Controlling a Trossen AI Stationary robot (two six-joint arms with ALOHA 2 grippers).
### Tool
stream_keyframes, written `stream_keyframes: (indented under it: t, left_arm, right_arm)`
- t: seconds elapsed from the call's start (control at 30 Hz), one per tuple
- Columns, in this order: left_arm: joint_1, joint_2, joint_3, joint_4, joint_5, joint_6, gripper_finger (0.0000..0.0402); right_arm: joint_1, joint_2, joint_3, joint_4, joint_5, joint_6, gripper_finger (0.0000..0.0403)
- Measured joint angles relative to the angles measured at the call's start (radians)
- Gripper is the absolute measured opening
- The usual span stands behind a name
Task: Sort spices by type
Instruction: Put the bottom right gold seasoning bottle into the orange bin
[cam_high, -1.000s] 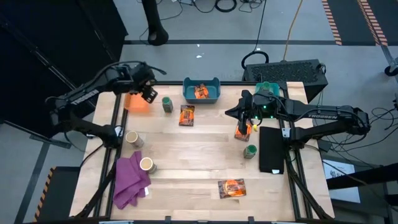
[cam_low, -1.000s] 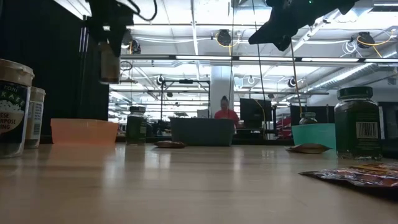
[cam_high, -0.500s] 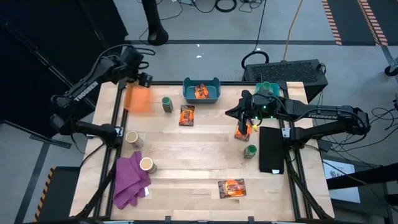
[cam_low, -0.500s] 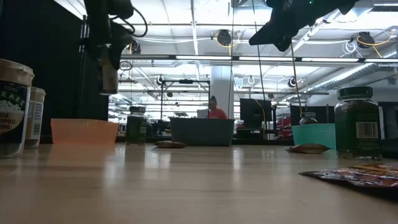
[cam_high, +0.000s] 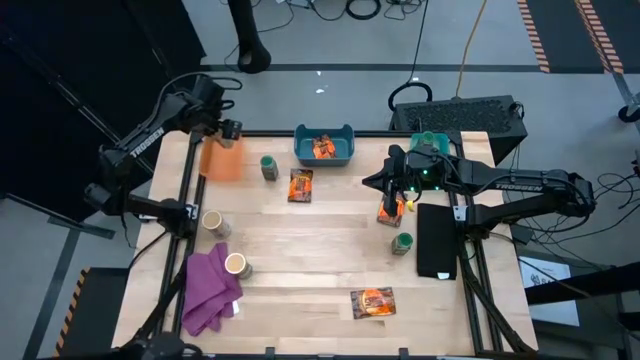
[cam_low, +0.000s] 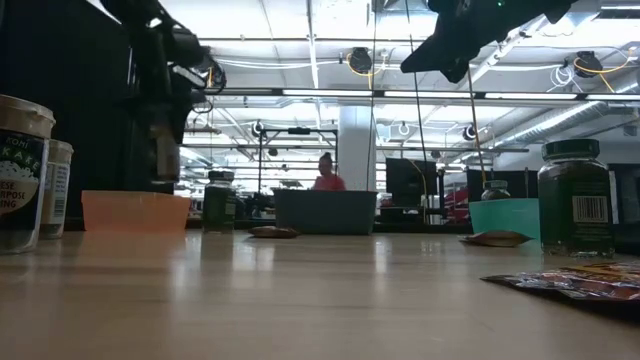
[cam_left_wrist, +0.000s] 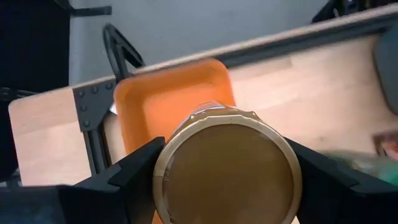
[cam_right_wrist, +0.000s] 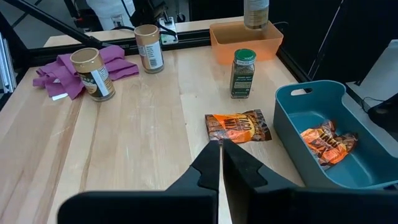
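Note:
My left gripper (cam_high: 228, 130) is shut on a tan jar (cam_left_wrist: 227, 174) and holds it over the orange bin (cam_high: 220, 160) at the table's far left; the low view shows the jar (cam_low: 163, 150) just above the bin (cam_low: 135, 210). My right gripper (cam_right_wrist: 221, 149) is shut, empty and raised over a packet (cam_high: 390, 212) at the table's right. Two more tan jars (cam_high: 213, 222) (cam_high: 236, 264) stand near the purple cloth (cam_high: 210, 290). Green jars (cam_high: 268, 167) (cam_high: 402, 242) stand upright. Other packets (cam_high: 300, 185) (cam_high: 372, 302) lie flat. My left gripper pinches the tan jar between its two fingers (cam_left_wrist: 134, 171), one on each side of the jar's round wall (cam_left_wrist: 163, 163), near the end that faces the wrist camera. The fingers come from above. The jar is lifted clear and hangs upright over the orange bin.
A blue bin (cam_high: 323, 147) at the far middle holds a packet (cam_right_wrist: 326, 142). A teal bin (cam_high: 430, 140) sits at the far right. A black slab (cam_high: 436, 240) lies along the right edge. A person (cam_low: 325, 175) shows in the room beyond.
My left gripper moved toward the table's far-left corner, then came down, bringing the tan jar from well above the orange bin to just over it. The person in the room behind walked leftward.

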Motion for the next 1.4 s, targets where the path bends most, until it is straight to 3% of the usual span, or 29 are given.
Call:
stream_keyframes:
  t: [1.4]
  left_arm:
    - [0.061,0.211,-0.012,0.139,-0.018,0.0,0.0278]
  right_arm:
    - [0.0,0.0,0.0,-0.007,0.0,0.0,0.0]
